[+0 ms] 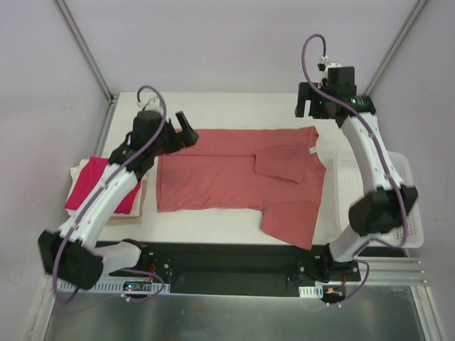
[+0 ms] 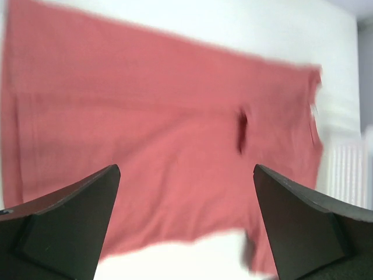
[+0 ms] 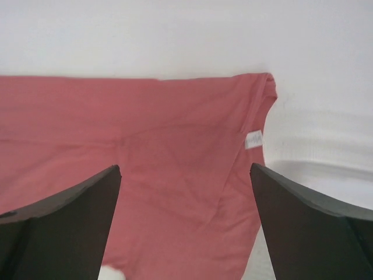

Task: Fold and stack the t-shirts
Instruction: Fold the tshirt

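Tabletop [image 1: 234, 106] white, walls [image 1: 213, 42] pale lilac; salmon t-shirt [image 1: 220, 177] lies flat; left pincer [image 1: 186, 128] and right pincer [image 1: 311, 110] spread.

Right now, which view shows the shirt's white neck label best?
The right wrist view: the white neck label sits close and sharp on the salmon t-shirt. Top external shows only a speck; left wrist is too blurred.

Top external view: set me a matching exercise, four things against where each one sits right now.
Things
1. salmon-pink cotton t-shirt
2. magenta-red folded shirt
3. white plastic mesh basket
4. right tool

Places
A. at the right edge of the white table
B. spread out mid-table
C. open, over the far right of the table
D. atop the cream folded pile, left side

Pairs: 1-B, 2-D, 3-A, 4-C
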